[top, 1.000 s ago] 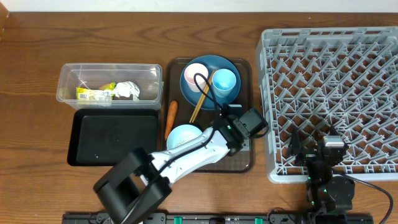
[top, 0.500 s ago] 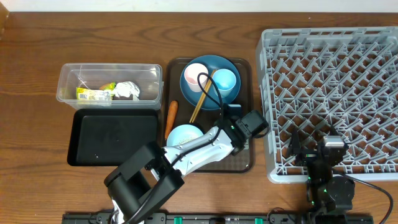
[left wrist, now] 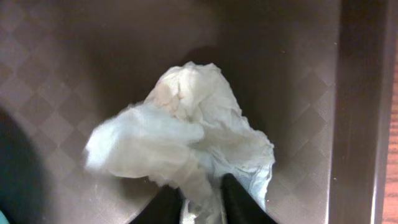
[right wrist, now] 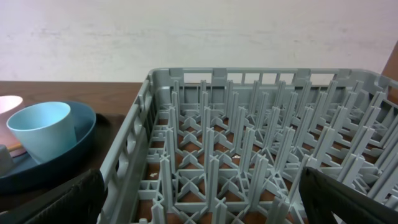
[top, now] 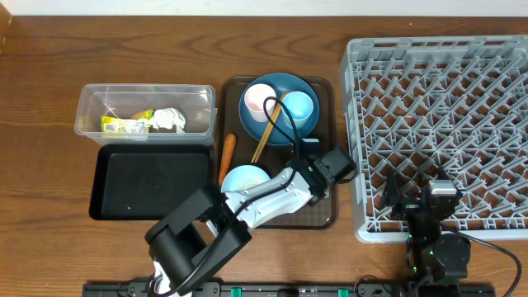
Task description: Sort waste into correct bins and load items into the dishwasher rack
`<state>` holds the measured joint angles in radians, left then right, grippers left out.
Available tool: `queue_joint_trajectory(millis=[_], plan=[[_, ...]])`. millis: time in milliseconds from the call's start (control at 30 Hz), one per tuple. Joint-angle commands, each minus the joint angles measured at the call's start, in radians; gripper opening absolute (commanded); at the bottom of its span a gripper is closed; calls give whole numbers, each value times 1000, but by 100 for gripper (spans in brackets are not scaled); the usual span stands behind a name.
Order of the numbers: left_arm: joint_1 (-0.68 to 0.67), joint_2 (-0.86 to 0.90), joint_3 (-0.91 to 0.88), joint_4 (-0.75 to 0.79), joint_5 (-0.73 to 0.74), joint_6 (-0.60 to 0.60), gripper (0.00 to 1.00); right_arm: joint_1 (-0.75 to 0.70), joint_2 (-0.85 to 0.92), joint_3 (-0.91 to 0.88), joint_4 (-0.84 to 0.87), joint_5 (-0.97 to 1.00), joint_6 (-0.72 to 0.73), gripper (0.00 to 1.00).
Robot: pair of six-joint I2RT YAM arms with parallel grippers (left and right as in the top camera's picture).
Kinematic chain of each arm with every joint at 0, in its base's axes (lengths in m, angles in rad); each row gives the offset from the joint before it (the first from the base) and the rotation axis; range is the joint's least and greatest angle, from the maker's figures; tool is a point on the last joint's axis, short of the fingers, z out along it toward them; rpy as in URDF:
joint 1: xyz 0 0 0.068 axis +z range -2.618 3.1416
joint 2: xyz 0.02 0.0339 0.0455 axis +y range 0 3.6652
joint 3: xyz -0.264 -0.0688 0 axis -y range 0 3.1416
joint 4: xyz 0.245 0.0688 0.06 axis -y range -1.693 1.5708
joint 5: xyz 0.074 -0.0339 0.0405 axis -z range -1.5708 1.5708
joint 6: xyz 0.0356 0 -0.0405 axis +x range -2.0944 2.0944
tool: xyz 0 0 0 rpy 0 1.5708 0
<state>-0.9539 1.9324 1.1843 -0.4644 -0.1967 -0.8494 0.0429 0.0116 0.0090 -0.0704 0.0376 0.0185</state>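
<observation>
The left gripper (left wrist: 202, 208) pinches a crumpled white paper tissue (left wrist: 186, 130) on the dark brown tray (left wrist: 74, 62), and the right gripper (right wrist: 199, 186) is spread wide

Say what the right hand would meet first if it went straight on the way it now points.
Most likely the rack: its grey pegs fill the view ahead of the right hand, which is open. Depth is unclear, so it might skim over the nearest pegs first.
</observation>
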Motion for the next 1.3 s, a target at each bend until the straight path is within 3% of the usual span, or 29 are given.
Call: queue_joint_trajectory(millis=[0, 67, 233, 467, 733, 900, 1267], plan=[[-2, 10, 1, -3, -25, -2, 12, 9, -7, -3, -1, 3, 3, 99], [-2, 10, 1, -5, -25, -2, 6, 9, -7, -3, -1, 3, 3, 99], [-1, -35, 2, -28, -21, -2, 6, 9, -7, -3, -1, 3, 3, 99], [10, -243, 2, -46, -31, 28, 6, 9, -7, -3, -1, 3, 3, 99], [86, -448, 2, -81, -257, 90, 6, 9, -7, -3, -1, 3, 3, 99], [217, -468, 2, -88, -320, 105, 6, 9, -7, -3, -1, 3, 3, 99], [595, -396, 2, -43, -301, 105, 6, 9, -7, -3, -1, 3, 3, 99]])
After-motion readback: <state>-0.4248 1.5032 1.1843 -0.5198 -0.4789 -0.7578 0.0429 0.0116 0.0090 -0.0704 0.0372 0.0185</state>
